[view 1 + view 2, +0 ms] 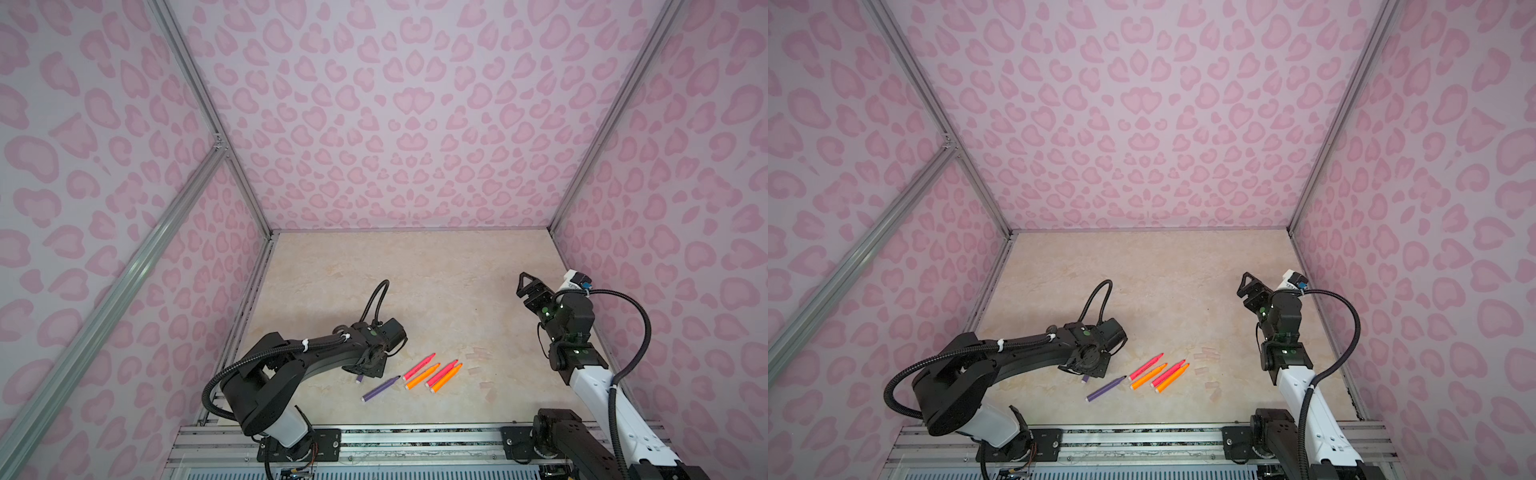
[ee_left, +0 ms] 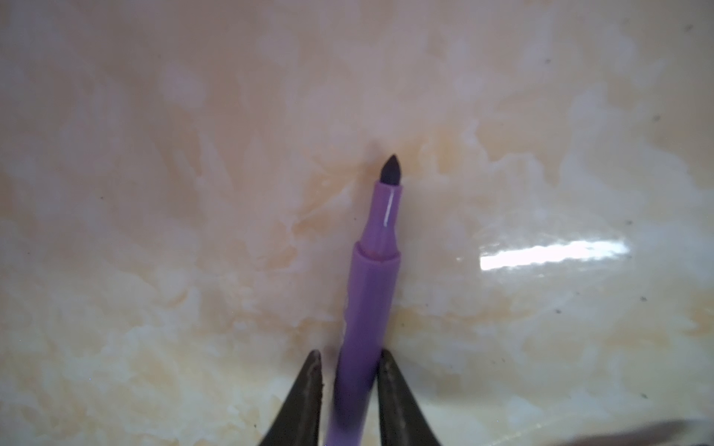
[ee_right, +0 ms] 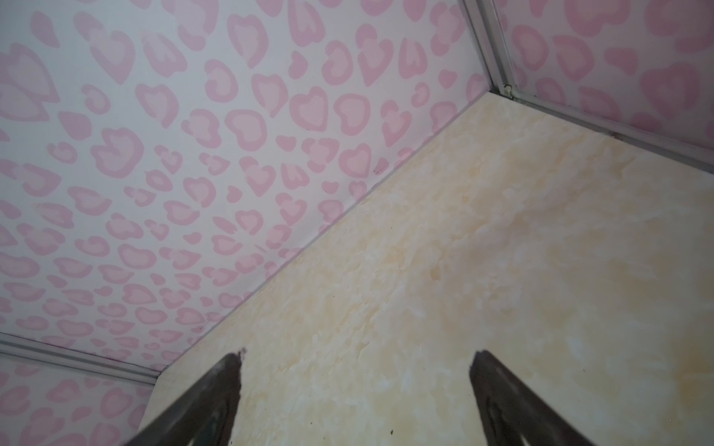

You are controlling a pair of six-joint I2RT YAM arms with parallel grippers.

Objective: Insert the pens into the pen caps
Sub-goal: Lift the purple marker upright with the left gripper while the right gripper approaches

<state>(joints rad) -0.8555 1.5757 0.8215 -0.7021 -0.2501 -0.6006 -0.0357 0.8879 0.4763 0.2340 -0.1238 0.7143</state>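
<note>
**On the beige tabletop: left pincer closing on a purple pen, right pincer wide and empty**

Item 1: left pincer (image 2: 351, 350). In the left wrist view its two dark fingers (image 2: 394, 394) stand narrow, closing on the barrel of a slim plastic purple marker pen (image 2: 373, 293). The pen's dark tapered tip is bare and points away from the pincer, over the glossy beige marbled tabletop (image 2: 154, 193). Whether the tip touches the surface cannot be told. In both top views the wrist covers the fingers, and only the pen's blunt end (image 1: 360, 378) (image 1: 1086, 378) shows beneath it.

Item 2: right pincer (image 3: 357, 354). In the right wrist view its fingers are spread wide with nothing between them. It is raised over bare tabletop and faces the pink heart-patterned wall (image 3: 193, 154). In both top views the right pincer (image 1: 525, 283) (image 1: 1246, 281) hangs near the right wall, well apart from every pen.

Item 3: loose pens, seen in the top views only. A second purple pen (image 1: 381, 389) (image 1: 1106, 388) lies flat just beside the first one. To its right lie two pink-red pens (image 1: 419, 366) (image 1: 1145, 366) and two orange pens (image 1: 422, 376) (image 1: 1148, 376). These four alternate in colour, roughly parallel, with tips slanting toward the far right.

Item 4: small clear plastic pen caps (image 1: 478, 355) (image 1: 1207, 354). They are faint against the beige and scattered between the coloured pens and the right arm. Their number cannot be told. Neither wrist view shows them.
</note>
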